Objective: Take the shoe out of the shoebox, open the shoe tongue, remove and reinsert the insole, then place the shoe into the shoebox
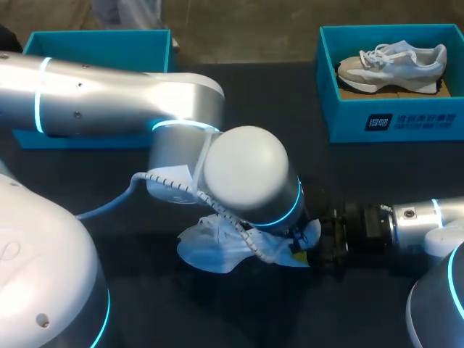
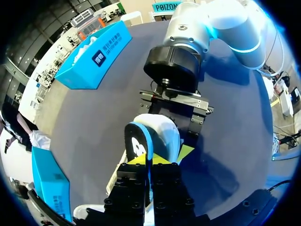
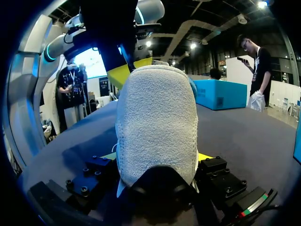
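Masking the gripped shoe [image 1: 210,250], left arm [image 1: 246,174], spare shoe [image 1: 395,65] in shoebox [image 1: 346,119]

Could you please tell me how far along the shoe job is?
Done: the shoe is out, on the table. In hand: right gripper holds one end; left gripper pinches a blue-edged piece, tongue or insole, unclear. Remaining: the insole steps and reboxing.

White shoe [image 1: 210,250] on a black desk [image 1: 290,145]; teal left box [image 1: 94,35] and right box [image 1: 395,119]; grey-and-white far shoe [image 1: 395,64].
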Controlling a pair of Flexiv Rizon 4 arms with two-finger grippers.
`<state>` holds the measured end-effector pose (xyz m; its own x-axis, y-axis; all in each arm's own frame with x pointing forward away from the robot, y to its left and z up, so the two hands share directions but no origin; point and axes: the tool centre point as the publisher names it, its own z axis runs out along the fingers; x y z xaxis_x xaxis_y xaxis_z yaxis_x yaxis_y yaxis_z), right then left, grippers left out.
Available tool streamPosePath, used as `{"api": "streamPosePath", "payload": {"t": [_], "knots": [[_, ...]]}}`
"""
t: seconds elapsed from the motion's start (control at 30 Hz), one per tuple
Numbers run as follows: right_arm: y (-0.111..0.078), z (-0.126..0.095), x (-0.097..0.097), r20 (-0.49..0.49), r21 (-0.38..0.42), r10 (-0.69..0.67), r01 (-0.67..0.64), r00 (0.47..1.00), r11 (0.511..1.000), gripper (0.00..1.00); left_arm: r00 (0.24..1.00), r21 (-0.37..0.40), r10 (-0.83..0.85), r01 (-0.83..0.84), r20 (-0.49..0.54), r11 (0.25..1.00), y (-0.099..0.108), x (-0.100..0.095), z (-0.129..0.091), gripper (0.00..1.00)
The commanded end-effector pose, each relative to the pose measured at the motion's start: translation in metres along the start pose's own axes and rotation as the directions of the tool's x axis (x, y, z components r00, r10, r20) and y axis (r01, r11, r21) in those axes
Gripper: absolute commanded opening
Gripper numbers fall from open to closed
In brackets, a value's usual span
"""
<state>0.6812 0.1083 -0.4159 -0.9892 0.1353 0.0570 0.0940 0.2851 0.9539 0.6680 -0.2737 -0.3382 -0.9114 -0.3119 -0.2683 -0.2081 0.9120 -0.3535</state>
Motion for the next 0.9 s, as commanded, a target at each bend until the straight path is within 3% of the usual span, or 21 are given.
{"api": "streamPosePath", "payload": {"t": [0.03,0.47,0.7,0.77,0.87,0.9], "knots": [[0.0,0.001,0.001,0.002,0.002,0.0,0.0,1.0,1.0,0.0,1.0,0.018,0.003,-0.003,-0.007,1.0,0.002,-0.005,-0.008,0.0],[0.0,0.001,0.001,0.002,0.002,0.0,0.0,1.0,1.0,0.0,0.998,0.048,0.004,-0.002,-0.056,0.999,-0.025,-0.016,-0.011,0.0],[0.0,0.001,0.001,0.002,0.002,0.0,0.0,1.0,1.0,0.0,0.999,0.037,0.009,-0.007,-0.044,0.999,-0.029,-0.013,-0.008,0.0],[0.0,0.001,0.001,0.002,0.002,0.0,0.0,1.0,1.0,0.0,0.999,0.033,0.01,-0.009,-0.041,0.999,-0.028,-0.012,-0.006,0.09],[0.0,0.001,0.001,0.002,0.002,0.0,0.0,1.0,1.0,0.0,0.999,0.031,0.008,-0.007,-0.035,1.0,-0.024,-0.009,-0.005,0.38],[0.0,0.001,0.001,0.002,0.002,0.0,0.0,1.0,1.0,0.0,0.999,0.032,0.007,-0.006,-0.034,0.999,-0.022,-0.008,-0.005,0.4]]}}
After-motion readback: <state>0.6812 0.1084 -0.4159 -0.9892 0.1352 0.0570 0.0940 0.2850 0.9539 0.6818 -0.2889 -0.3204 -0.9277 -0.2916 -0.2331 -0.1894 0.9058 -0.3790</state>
